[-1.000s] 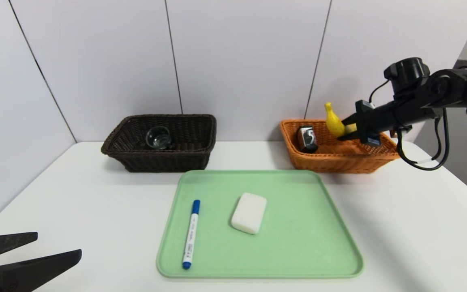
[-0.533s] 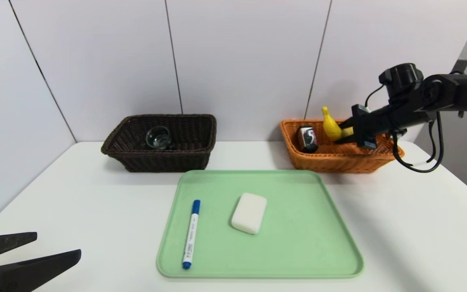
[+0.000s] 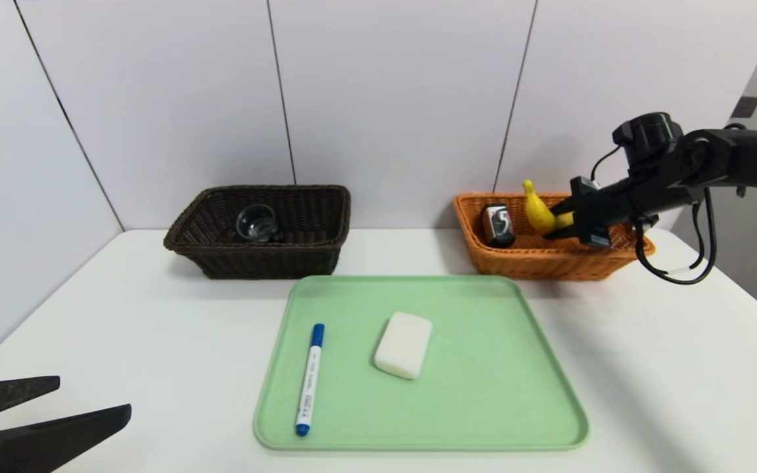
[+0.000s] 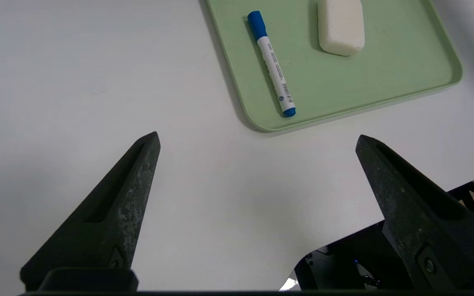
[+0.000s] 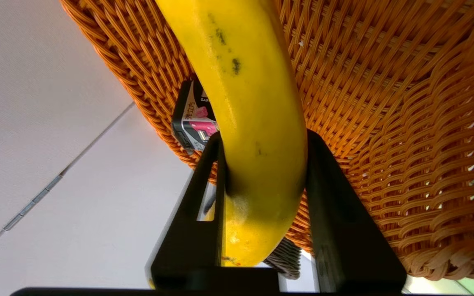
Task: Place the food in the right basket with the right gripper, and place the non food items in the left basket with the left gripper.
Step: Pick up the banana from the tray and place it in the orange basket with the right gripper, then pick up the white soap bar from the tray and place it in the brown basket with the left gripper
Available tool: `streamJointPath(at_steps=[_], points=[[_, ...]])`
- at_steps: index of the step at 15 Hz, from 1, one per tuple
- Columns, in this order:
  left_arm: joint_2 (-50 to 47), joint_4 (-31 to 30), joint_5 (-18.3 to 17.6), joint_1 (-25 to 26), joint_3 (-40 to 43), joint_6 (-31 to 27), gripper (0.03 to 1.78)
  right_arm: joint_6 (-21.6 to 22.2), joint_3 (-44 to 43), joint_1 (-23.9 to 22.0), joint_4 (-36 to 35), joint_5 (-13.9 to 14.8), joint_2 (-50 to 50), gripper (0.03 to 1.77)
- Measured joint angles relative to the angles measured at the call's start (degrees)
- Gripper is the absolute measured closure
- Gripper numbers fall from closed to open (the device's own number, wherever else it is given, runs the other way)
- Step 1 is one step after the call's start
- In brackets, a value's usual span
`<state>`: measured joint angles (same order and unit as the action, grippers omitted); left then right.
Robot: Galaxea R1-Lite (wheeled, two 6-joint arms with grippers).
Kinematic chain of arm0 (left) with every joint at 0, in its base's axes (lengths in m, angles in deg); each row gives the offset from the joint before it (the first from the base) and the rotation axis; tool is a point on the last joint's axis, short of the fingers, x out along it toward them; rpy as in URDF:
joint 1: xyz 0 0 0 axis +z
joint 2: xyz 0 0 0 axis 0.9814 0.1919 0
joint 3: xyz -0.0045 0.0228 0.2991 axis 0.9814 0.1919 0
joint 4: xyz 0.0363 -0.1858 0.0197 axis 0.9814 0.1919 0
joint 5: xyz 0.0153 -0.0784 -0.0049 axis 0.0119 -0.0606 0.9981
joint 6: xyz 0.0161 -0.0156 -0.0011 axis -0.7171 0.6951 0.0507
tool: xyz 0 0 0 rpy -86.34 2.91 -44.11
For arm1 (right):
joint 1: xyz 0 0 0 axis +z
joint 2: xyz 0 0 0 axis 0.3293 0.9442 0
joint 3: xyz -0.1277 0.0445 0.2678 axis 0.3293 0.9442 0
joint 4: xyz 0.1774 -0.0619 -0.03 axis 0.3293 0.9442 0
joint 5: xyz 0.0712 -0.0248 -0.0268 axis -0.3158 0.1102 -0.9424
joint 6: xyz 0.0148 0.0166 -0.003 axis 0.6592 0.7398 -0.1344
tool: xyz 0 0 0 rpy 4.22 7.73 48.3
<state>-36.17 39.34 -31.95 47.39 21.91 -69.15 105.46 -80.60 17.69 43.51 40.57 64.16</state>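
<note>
The small dark packet (image 3: 498, 225) in the orange basket (image 3: 549, 263) has a big white mark on its front that looks like the number 5, and in the right wrist view the same packet (image 5: 194, 123) shows some Chinese signs beside a pink patch, too small to read for sure. The blue and white pen (image 4: 272, 70) on the green tray (image 4: 385, 90) has tiny print and a little bar code near its tip, but the words are too small to read
</note>
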Motion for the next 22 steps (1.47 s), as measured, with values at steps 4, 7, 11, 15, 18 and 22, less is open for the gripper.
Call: streamJointPath(at_steps=[4, 7, 11, 15, 18, 22], points=[[0.0, 0.0, 0.0, 0.0, 0.1, 0.0, 0.12, -0.7, 0.0, 0.2, 0.0, -0.8, 0.0, 0.72], [0.0, 0.1, 0.0, 0.0, 0.1, 0.0, 0.12, -1.2, 0.0, 0.1, -0.2, -0.4, -0.2, 0.52], [0.0, 0.1, 0.0, 0.0, -0.1, 0.0, 0.12, -5.7, -0.2, 0.9, -0.3, -0.2, -3.9, 0.35], [0.0, 0.0, 0.0, 0.0, -0.2, 0.0, 0.12, -13.7, -0.3, 5.1, -0.6, -0.1, -12.3, 0.24], [0.7, 0.0, -0.1, -0.1, -1.6, 0.0, 0.12, -21.2, -0.2, 10.2, 0.0, -0.8, -19.4, 0.19], [5.9, -0.1, -0.2, -0.1, -6.4, 0.0, 0.12, -35.5, -0.2, 17.4, 9.2, 1.8, -26.5, 0.15]])
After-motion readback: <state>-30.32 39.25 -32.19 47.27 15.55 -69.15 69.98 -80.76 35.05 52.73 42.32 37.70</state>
